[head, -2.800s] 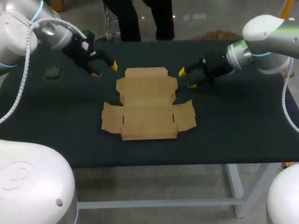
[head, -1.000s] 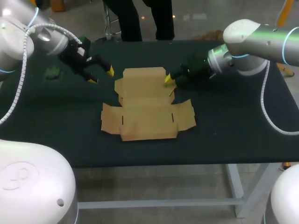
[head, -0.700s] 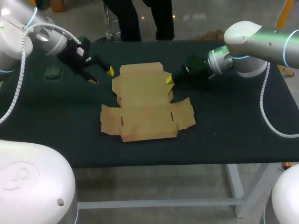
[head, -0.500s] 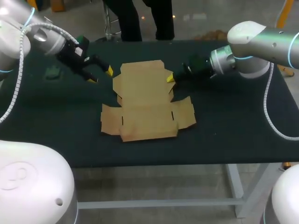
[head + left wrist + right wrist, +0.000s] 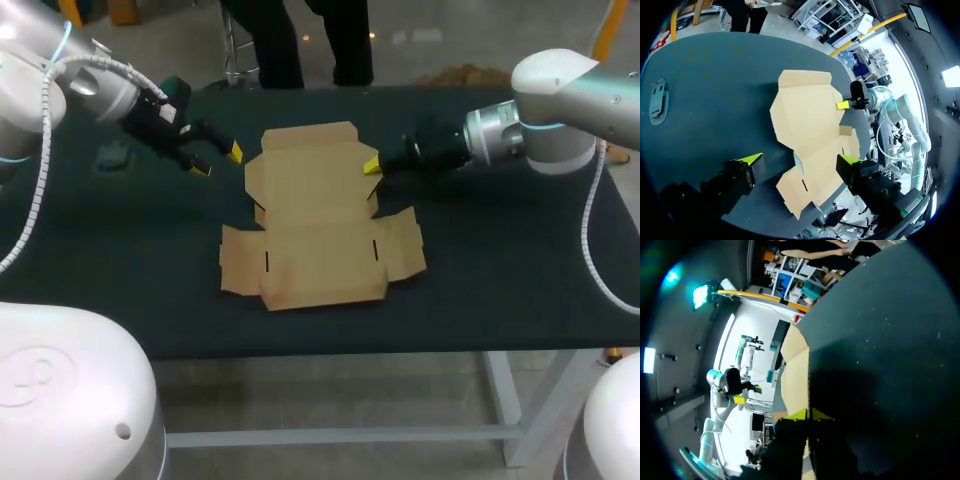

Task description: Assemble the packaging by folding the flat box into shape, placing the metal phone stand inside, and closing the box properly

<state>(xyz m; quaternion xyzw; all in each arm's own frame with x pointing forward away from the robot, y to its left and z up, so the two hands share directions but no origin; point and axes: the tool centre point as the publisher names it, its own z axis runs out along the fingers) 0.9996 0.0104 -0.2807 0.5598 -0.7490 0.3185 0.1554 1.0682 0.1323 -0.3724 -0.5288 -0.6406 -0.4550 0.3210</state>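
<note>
Folding of the flat box point(image 5: 315, 235) into shape is being begun; nothing is being packed yet.
One dark tabletop point(image 5: 500, 280) is being used, and the single box is lying near its middle, with its front panels flat and its rear panel point(image 5: 310, 170) being held tilted up. That panel's right edge is being pinched by the right hand point(image 5: 371, 165), which is clenched on it. The left hand point(image 5: 218, 161) is being held released just beside the panel's left edge, touching nothing. One metal phone stand point(image 5: 112, 153) is lying at the far left, well apart from the box. The next move is judged to call for creasing the panel upright, with support from the left hand.
</note>
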